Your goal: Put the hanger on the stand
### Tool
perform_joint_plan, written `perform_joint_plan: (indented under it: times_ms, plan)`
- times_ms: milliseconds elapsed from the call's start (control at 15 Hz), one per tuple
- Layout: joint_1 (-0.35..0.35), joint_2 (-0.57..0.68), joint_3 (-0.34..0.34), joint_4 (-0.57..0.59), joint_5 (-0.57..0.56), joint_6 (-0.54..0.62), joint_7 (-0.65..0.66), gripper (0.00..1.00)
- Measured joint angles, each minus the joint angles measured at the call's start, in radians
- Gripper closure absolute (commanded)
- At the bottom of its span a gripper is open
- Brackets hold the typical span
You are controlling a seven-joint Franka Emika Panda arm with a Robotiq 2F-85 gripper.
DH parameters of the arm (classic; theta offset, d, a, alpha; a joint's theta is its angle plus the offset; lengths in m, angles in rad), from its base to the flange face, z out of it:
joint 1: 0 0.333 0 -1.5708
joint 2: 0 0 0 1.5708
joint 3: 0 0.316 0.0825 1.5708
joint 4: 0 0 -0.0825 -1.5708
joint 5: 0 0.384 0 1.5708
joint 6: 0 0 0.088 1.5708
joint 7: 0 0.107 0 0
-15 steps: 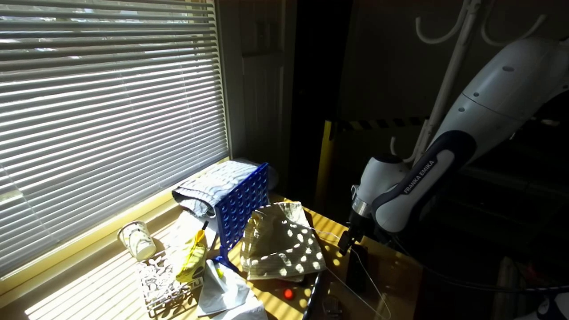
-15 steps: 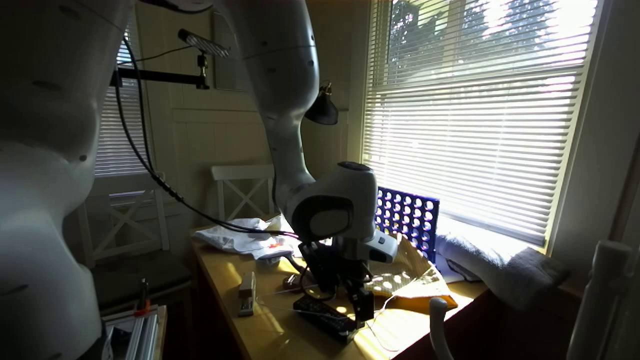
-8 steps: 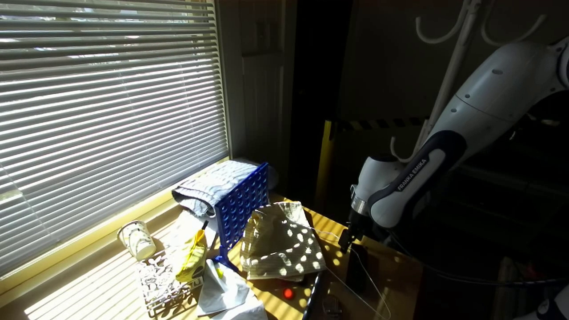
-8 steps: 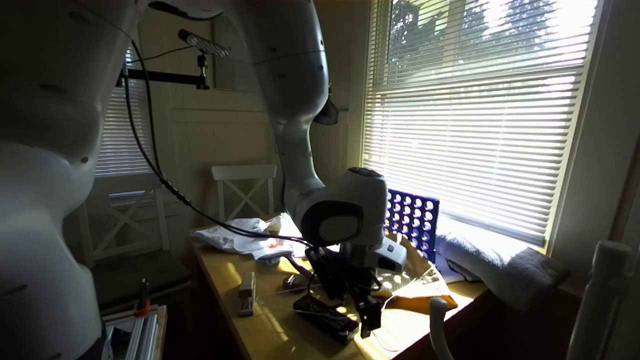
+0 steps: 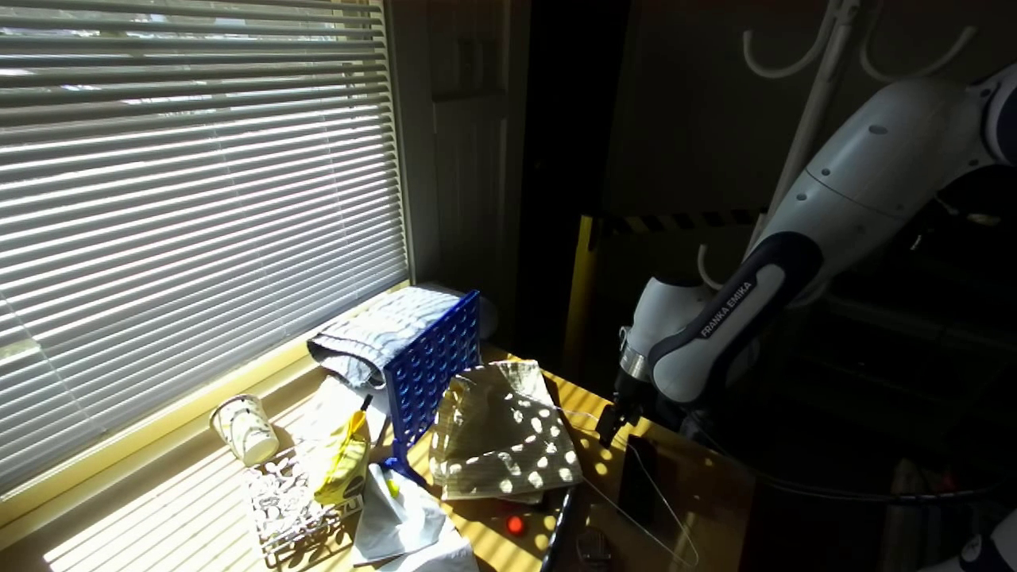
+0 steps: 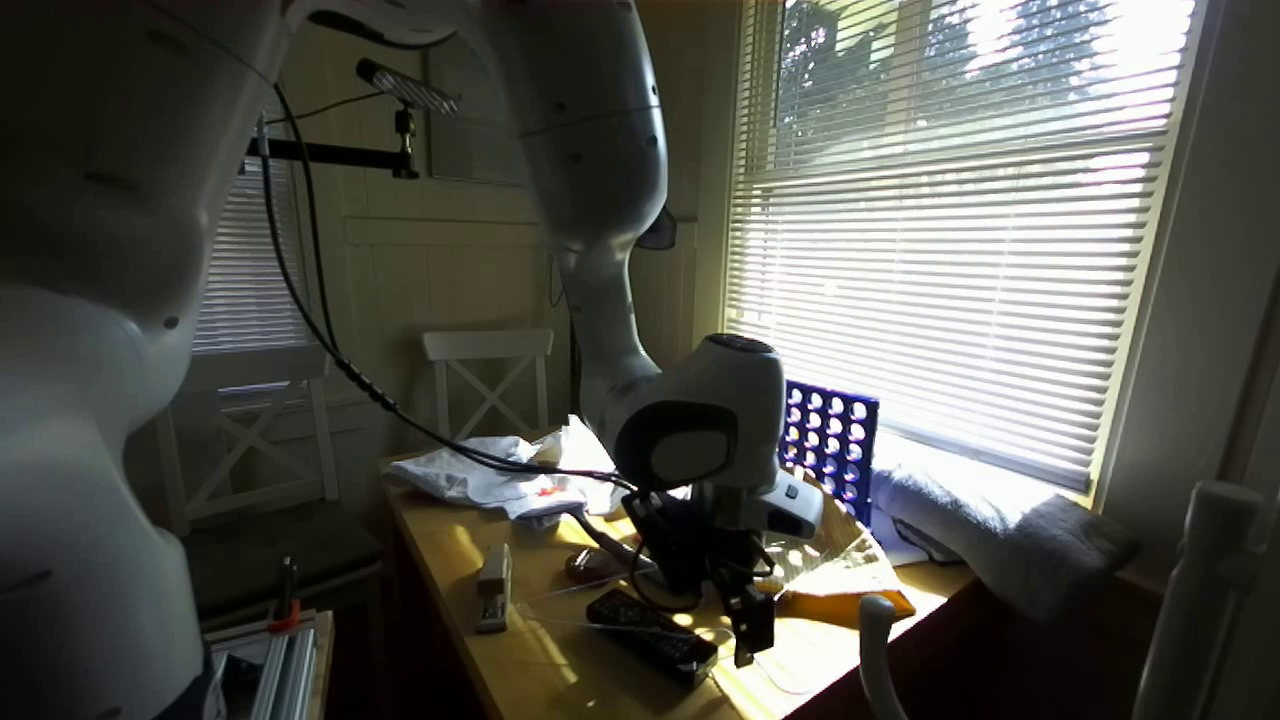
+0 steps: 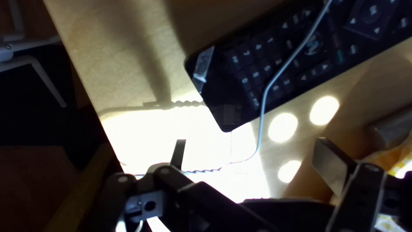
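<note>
The hanger (image 5: 664, 505) is a thin pale wire on the table. It also shows faintly in an exterior view (image 6: 560, 623). In the wrist view the wire (image 7: 277, 74) crosses the black remote, bends, and its twisted neck runs behind my left finger; its hook end is hidden there. My gripper (image 7: 253, 154) is open, its fingers wide apart with the bend and neck seen between them; nothing is clamped. The gripper is low over the table in both exterior views (image 5: 609, 427) (image 6: 752, 632). The white stand (image 5: 812, 119) rises behind the arm; its pole (image 6: 1195, 590) shows at the right.
The remote (image 7: 222, 96) lies under the wire. A stapler (image 6: 493, 592) lies near the table's edge. A patterned bag (image 5: 508, 453), a blue game grid (image 5: 433, 389) and a yellow packet (image 5: 342, 469) are on the table. A white hook arm (image 6: 877, 650) stands close to the table.
My gripper has moved slightly, up and left in an exterior view, rightward where the arm fills the left side. The arm's elbow has shifted too. The hanger shows no clear movement.
</note>
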Motion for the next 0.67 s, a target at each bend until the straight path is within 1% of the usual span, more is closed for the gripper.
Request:
perform_joint_plan:
  times_ms: [333, 667]
  plan:
    - [0.000, 0.001, 0.014, 0.015, 0.000, 0.006, -0.001, 0.00]
    - [0.002, 0.001, 0.018, 0.011, -0.002, -0.012, -0.021, 0.00]
